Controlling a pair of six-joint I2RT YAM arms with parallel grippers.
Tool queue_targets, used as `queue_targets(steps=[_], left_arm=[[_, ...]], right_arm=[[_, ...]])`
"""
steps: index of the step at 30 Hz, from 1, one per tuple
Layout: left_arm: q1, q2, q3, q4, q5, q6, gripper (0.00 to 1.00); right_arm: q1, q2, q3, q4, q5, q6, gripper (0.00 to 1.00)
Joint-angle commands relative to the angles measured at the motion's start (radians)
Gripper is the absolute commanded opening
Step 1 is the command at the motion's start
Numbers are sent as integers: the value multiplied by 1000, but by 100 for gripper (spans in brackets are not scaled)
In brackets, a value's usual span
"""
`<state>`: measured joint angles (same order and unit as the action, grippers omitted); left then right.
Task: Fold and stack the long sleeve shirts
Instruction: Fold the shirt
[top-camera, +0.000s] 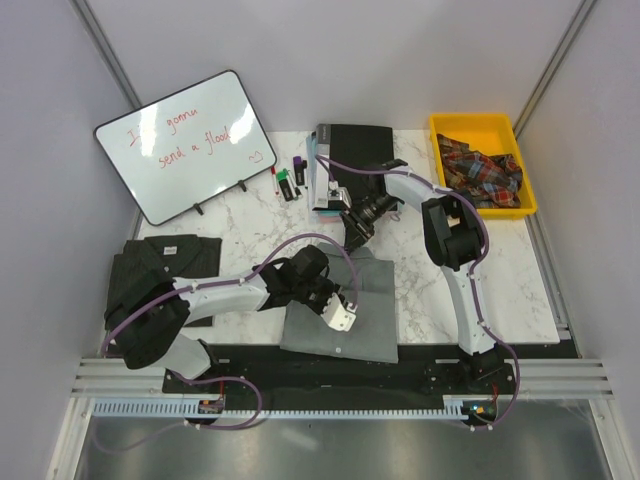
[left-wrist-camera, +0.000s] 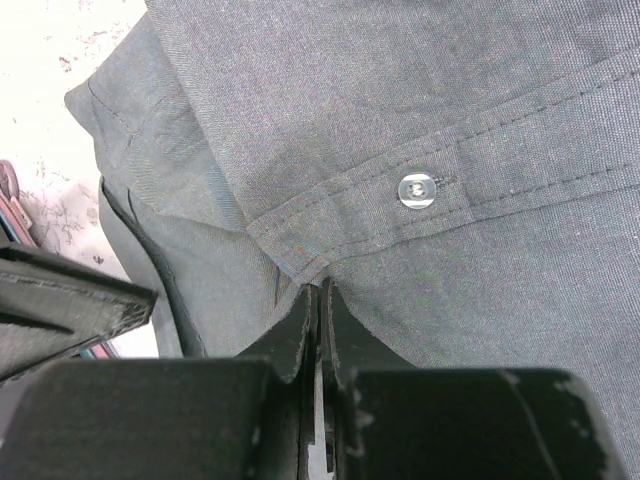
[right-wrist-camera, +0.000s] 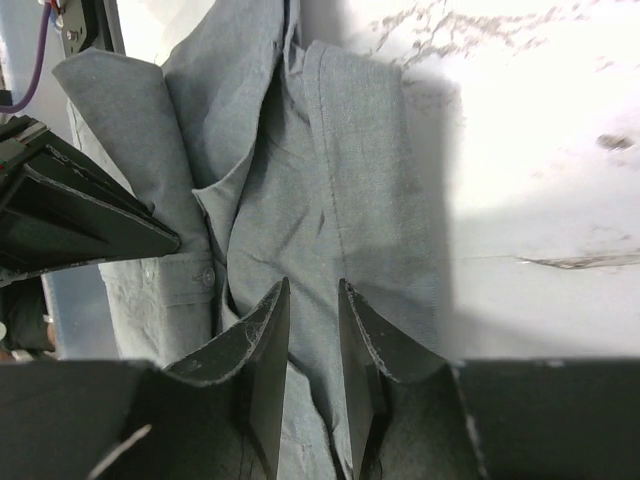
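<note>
The plain grey long sleeve shirt (top-camera: 318, 338) (right-wrist-camera: 330, 170) lies folded at the table's near middle. My left gripper (top-camera: 345, 321) (left-wrist-camera: 320, 291) is shut, its tips pressed to the cloth at the corner of a buttoned cuff (left-wrist-camera: 417, 190). No cloth shows between its fingers. My right gripper (top-camera: 357, 235) (right-wrist-camera: 313, 288) hovers at the shirt's far edge with its jaws partly apart; grey cloth lies under and between its fingers (right-wrist-camera: 262, 330). The dark charcoal long sleeve shirt (top-camera: 160, 268) rests folded at the left.
A whiteboard (top-camera: 190, 142) leans at the back left, with markers (top-camera: 288, 181) beside it. A black book (top-camera: 352, 140) lies at the back middle. A yellow bin (top-camera: 520, 150) holding plaid cloth stands at the back right.
</note>
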<state>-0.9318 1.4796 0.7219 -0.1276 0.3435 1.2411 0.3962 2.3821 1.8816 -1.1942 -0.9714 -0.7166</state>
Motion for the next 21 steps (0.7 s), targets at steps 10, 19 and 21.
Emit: queue_targets(steps=[10, 19, 21], left_arm=[[-4, -44, 79, -73, 61, -28, 2], [39, -33, 220, -104, 51, -26, 2], [54, -10, 244, -103, 46, -8, 2]], right_arm=[[6, 77, -16, -10, 39, -99, 32], [7, 88, -35, -16, 45, -115, 31], [6, 85, -41, -21, 45, -125, 30]])
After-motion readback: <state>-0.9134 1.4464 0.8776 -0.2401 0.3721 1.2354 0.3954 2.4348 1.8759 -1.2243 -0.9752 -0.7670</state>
